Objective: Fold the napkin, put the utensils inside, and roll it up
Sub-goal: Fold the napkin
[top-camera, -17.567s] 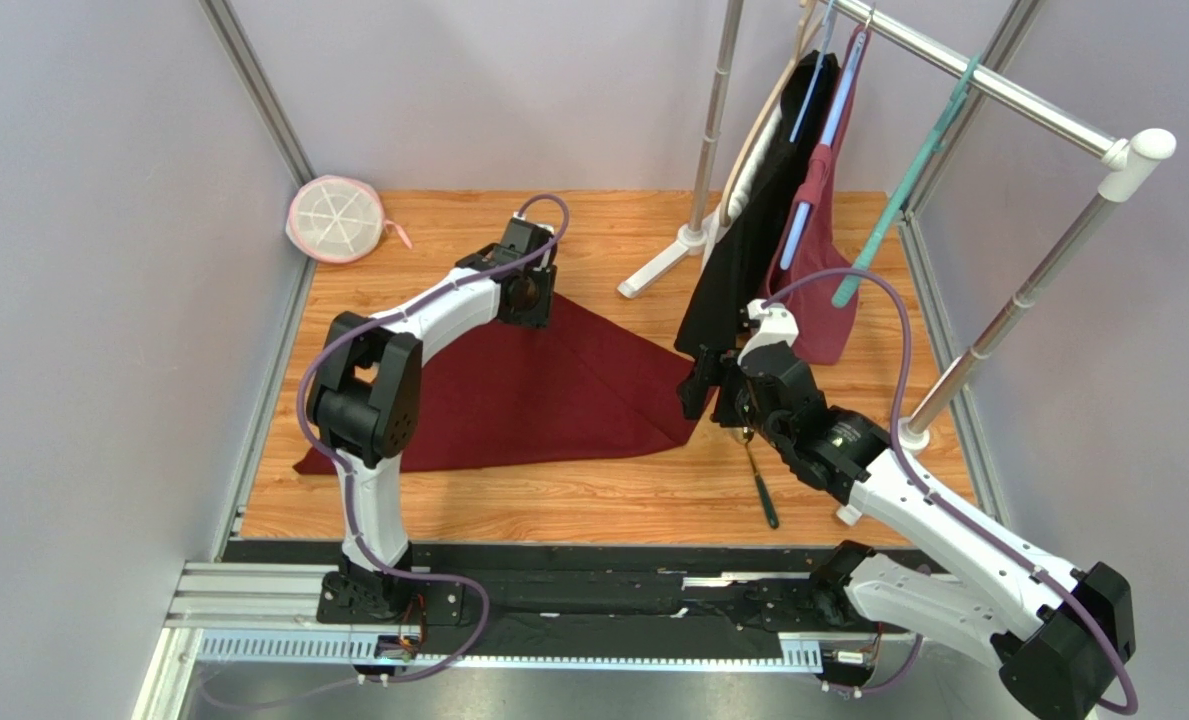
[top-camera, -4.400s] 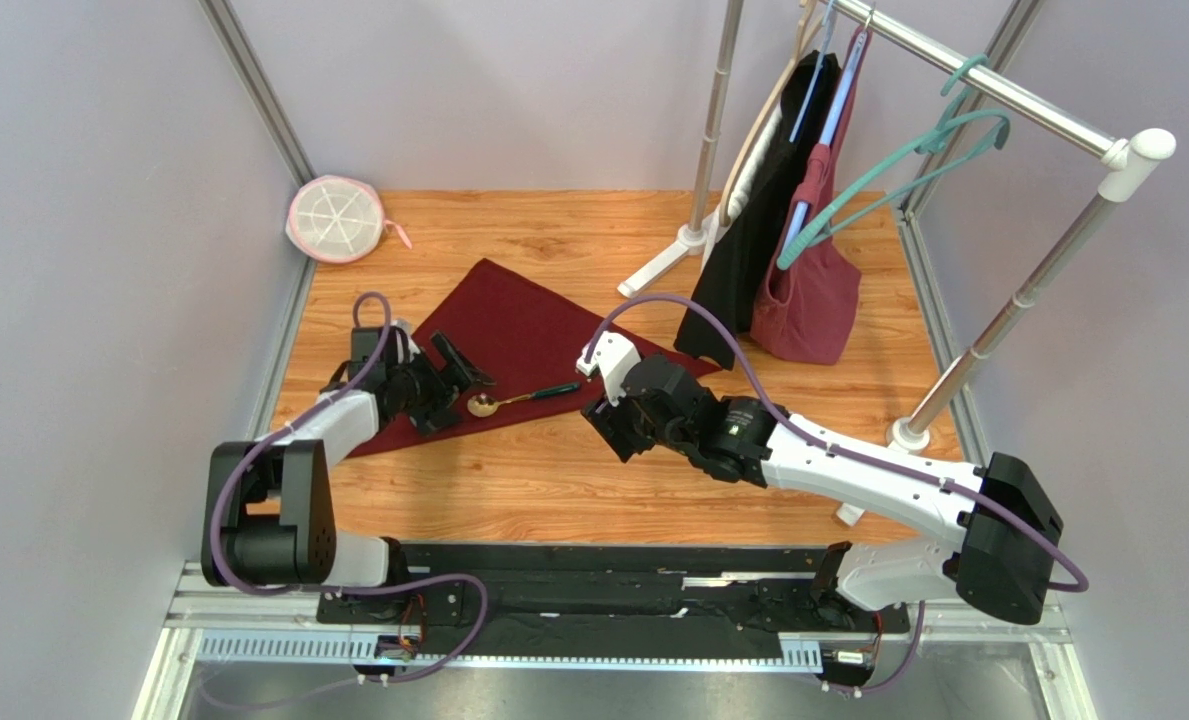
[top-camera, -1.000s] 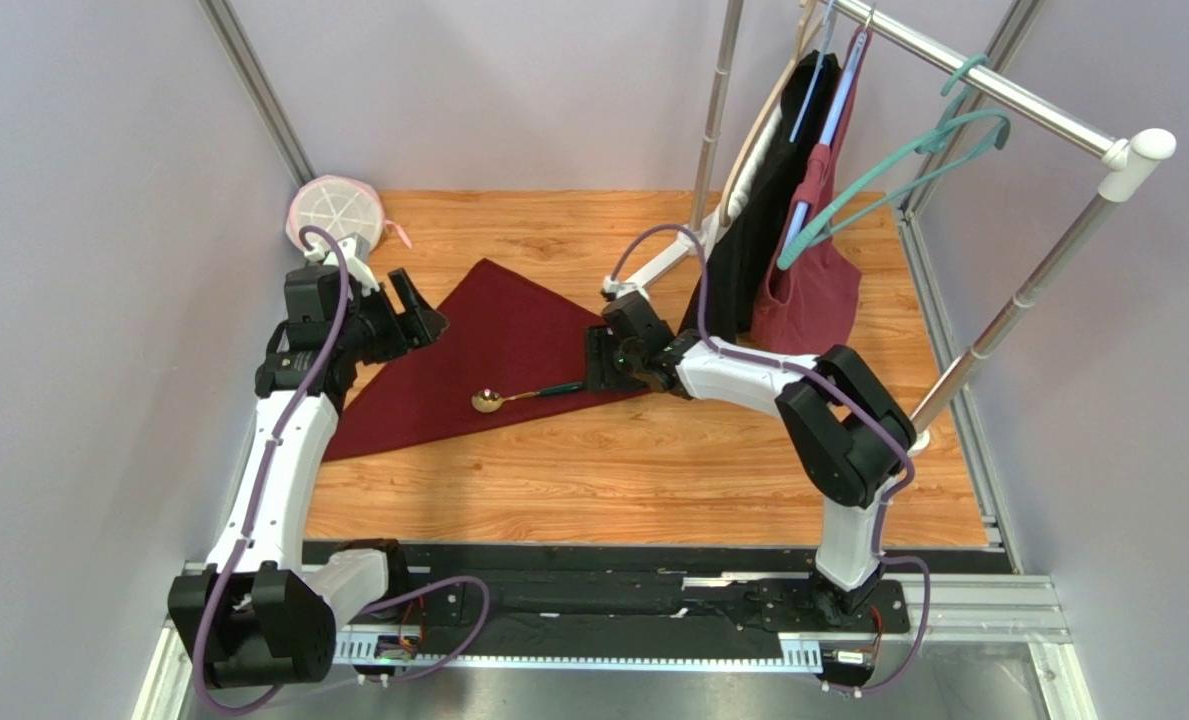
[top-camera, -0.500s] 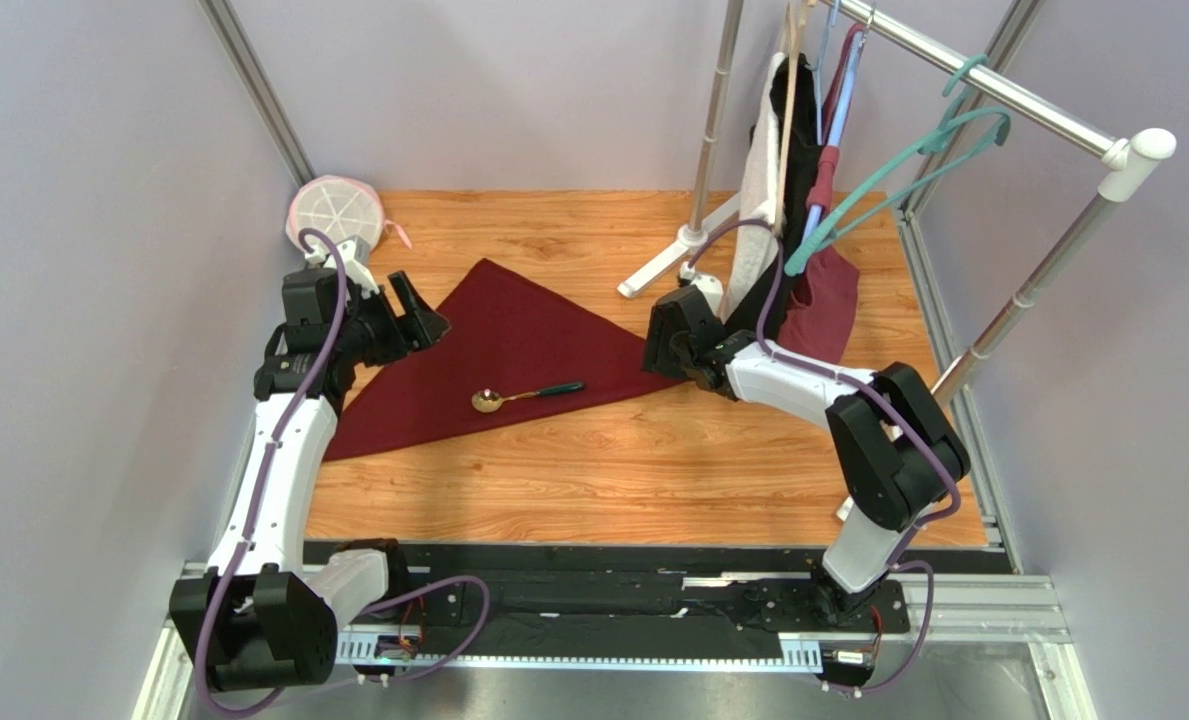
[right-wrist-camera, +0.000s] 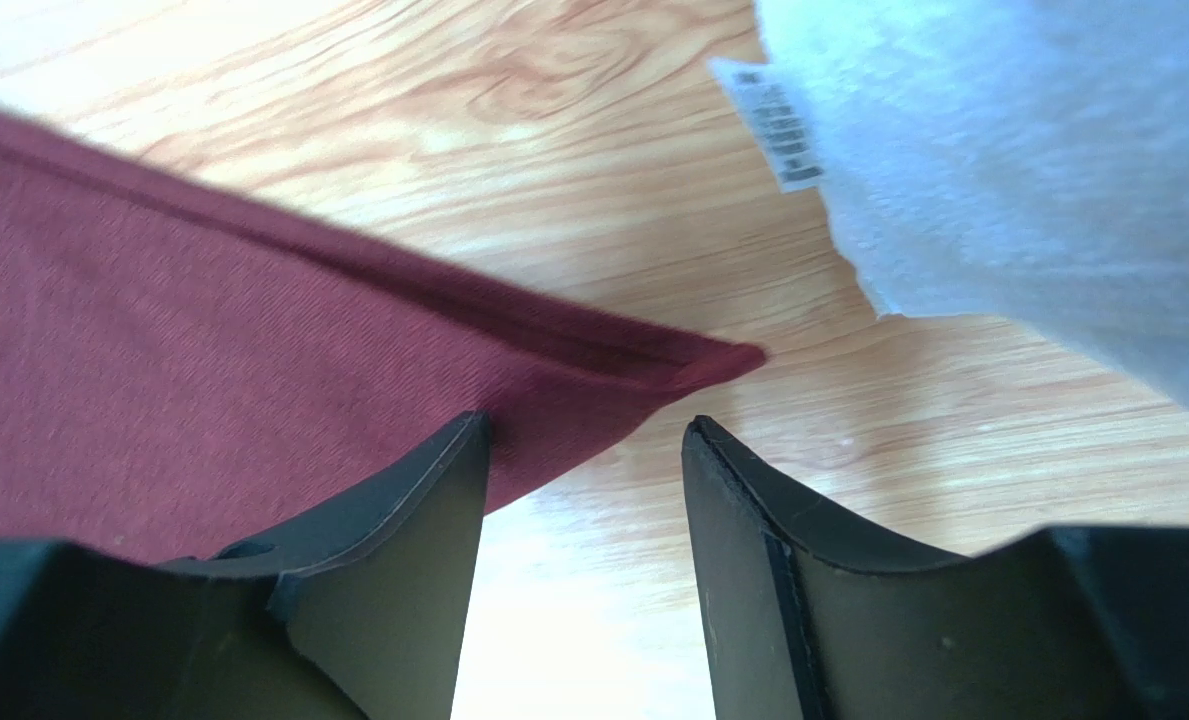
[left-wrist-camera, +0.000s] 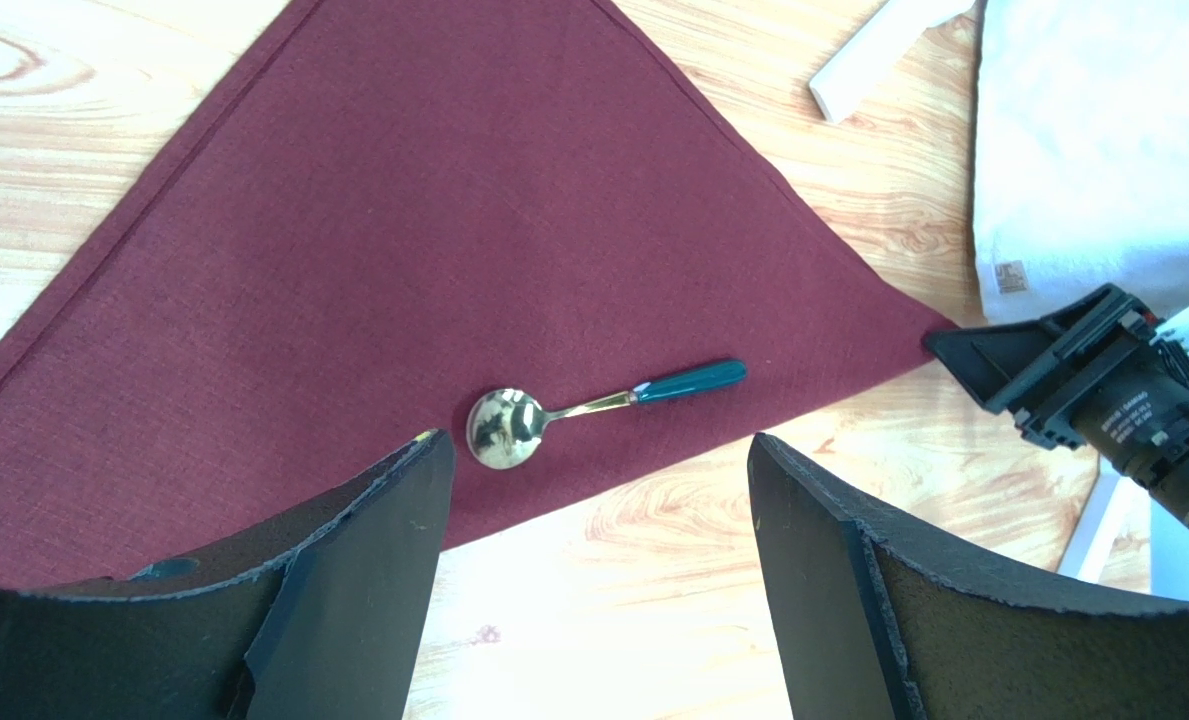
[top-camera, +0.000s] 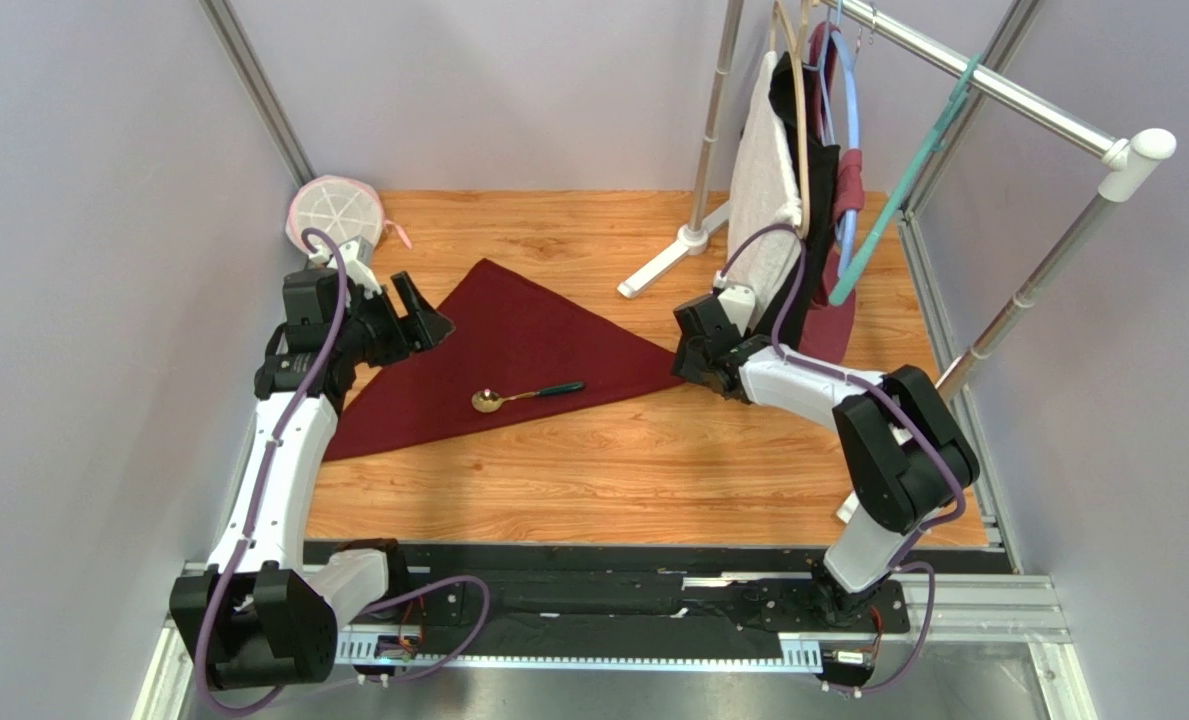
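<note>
The spoon [top-camera: 525, 396] lies near the lower edge of the folded napkin [top-camera: 510, 338], centre-left on the tabletop [top-camera: 630, 465]. The left gripper [top-camera: 423, 315] hangs wide-jawed at upper left. The right gripper [top-camera: 687, 365], jaws apart and empty at the napkin's right corner, might pinch only one layer or tug the spoon off.

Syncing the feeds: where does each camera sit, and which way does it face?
Top external: above and behind the bases, facing down on the table; both arms show.
Left wrist: on the left arm, looking down at napkin and spoon; open left end effector frames the bottom.
Right wrist: low, facing the napkin's corner, framed by the right end effector.
Shared: both wrist views show that corner and white cloth.
</note>
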### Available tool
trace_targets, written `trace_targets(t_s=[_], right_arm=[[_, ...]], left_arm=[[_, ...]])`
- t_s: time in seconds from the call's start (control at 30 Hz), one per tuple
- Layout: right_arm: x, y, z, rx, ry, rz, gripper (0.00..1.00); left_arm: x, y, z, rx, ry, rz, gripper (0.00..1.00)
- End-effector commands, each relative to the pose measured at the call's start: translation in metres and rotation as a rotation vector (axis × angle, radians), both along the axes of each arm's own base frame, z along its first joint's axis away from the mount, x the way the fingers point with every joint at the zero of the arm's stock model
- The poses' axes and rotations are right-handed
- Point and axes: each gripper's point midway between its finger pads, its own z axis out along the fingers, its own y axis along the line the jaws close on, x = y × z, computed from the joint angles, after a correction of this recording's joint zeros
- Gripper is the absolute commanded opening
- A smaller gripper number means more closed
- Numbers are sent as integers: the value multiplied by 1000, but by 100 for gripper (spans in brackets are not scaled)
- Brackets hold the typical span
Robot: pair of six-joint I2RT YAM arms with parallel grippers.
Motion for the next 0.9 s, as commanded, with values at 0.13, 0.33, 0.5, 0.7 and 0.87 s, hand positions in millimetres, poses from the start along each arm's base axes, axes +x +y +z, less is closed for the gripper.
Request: trace_targets(t_s=[0.13, 0.33, 0.5, 0.7, 0.87], right_arm=[[15, -16, 16, 69, -63, -111, 54], [15, -19, 9, 80, -39, -125, 55], [8, -29, -2, 73, -13, -147, 54], [10, -33, -10, 77, -4, -158, 52], [14, -29, -14, 81, -8, -139, 49]], left_arm=[[2, -1, 3, -14, -20, -16, 80], [1, -3, 2, -19, -16, -24, 80], [2, -4, 3, -26, -19, -28, 80], [2, -4, 1, -30, -13, -30, 80], [2, -4, 1, -31, -11, -30, 79]])
